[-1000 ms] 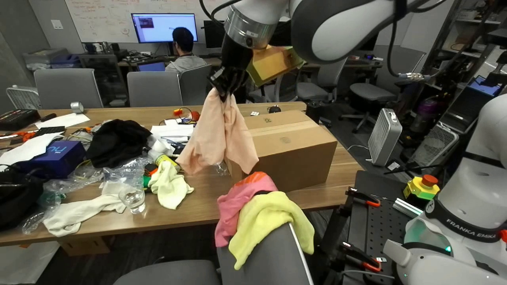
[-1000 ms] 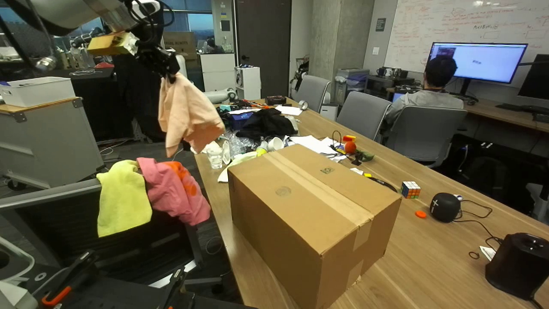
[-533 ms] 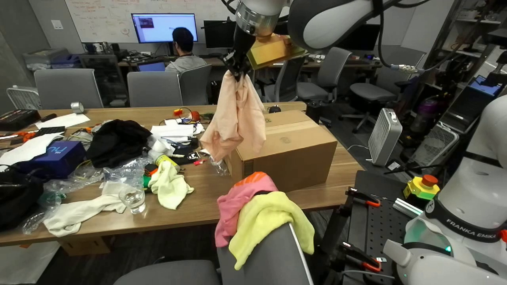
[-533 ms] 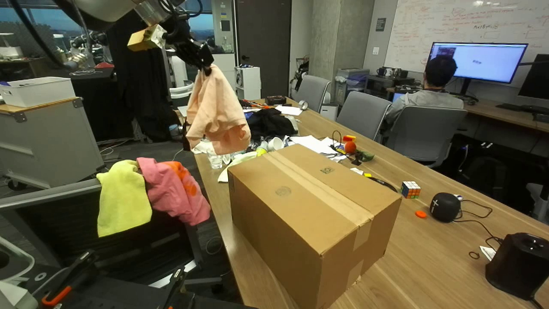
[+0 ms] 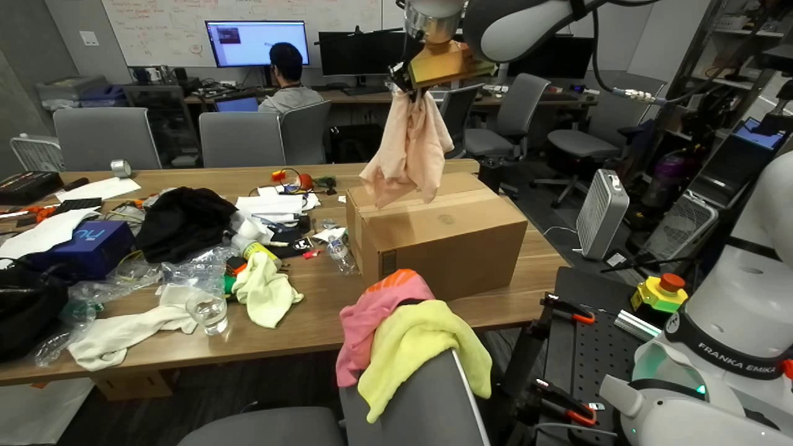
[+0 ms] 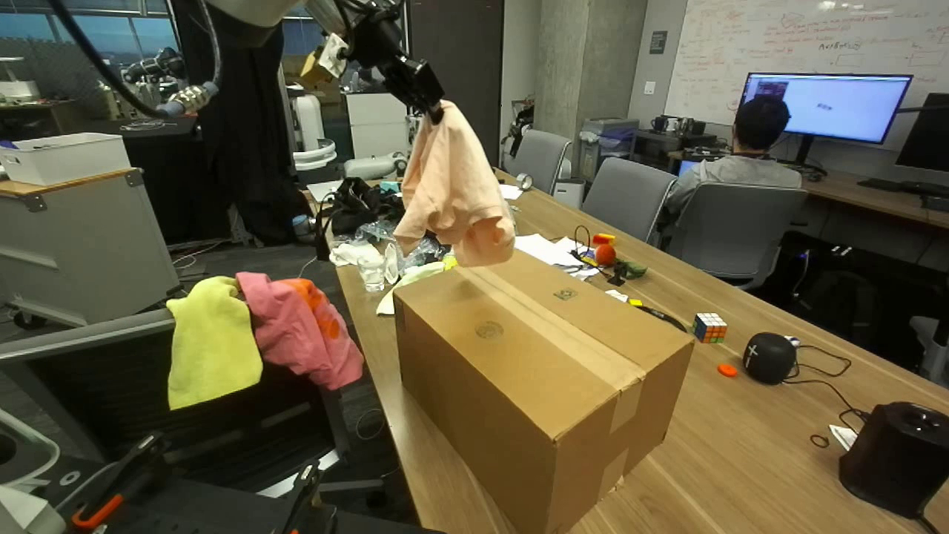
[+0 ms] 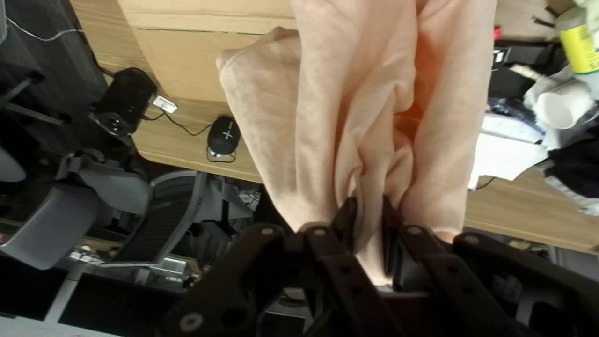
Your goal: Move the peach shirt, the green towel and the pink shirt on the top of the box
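“Our peach shirt (image 6: 456, 189) and gripper (image 7: 368, 220) had swung away from the edge of the wooden table (image 5: 316, 294) nearest the grey chair (image 5: 427, 409), and the cloth hung above one end of the cardboard box (image 6: 534, 378), the end beside the plastic bottle (image 5: 341, 253).”

“Did we have it firmly?”

“We did, it seemed: the jaws pinched one bunched fold, and everything below dangled loose. Its hem looked just clear of the box top, over its own shadow, though we couldn't be sure.”

“So where did we want it?”

“Further along the box top, we judged, toward the rounded table corner by the black cylindrical device (image 7: 126, 100). Let go near the brink, so limp a garment might have slid off.”

“And how were we to lay it down?”

“Low and late, we reckoned. We had to let the hem land first, ease sideways so the folds flattened, and only then unclench; dropped from high, it would probably have heaped.”

“And we had two more to fit.”

“Exactly: the green towel (image 6: 215, 345) and the pink shirt (image 6: 300, 326) lay draped over the chair back, off that same table edge, so we needed to leave room on top.”
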{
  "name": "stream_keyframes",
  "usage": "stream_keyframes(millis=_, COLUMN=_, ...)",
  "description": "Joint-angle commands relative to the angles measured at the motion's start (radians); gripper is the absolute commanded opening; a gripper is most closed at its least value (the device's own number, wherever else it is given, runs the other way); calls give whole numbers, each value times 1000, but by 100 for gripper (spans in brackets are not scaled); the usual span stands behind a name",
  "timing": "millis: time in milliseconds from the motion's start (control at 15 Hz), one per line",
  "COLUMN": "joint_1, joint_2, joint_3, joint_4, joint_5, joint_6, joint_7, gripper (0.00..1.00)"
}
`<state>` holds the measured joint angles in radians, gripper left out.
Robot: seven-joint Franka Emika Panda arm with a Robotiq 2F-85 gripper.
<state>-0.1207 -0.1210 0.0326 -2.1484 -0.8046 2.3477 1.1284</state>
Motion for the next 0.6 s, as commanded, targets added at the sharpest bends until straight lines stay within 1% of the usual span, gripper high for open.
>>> stream_keyframes(millis=0, joint_1=-24, joint_2=5, joint_3=-39, joint_4=40, joint_5=-98, joint_6=-56, joint_7=117, gripper=3)
stream_keyframes(millis=333, joint_1=-49, joint_2=6, joint_3=-91, joint_4=35, joint_5=-207, joint_6=-100, joint_7=246, gripper=3)
stream_keyframes(millis=533, joint_1=-51, joint_2=0, joint_3=-112, joint_4=24, joint_5=-242, joint_6=-117, joint_7=282, gripper=3)
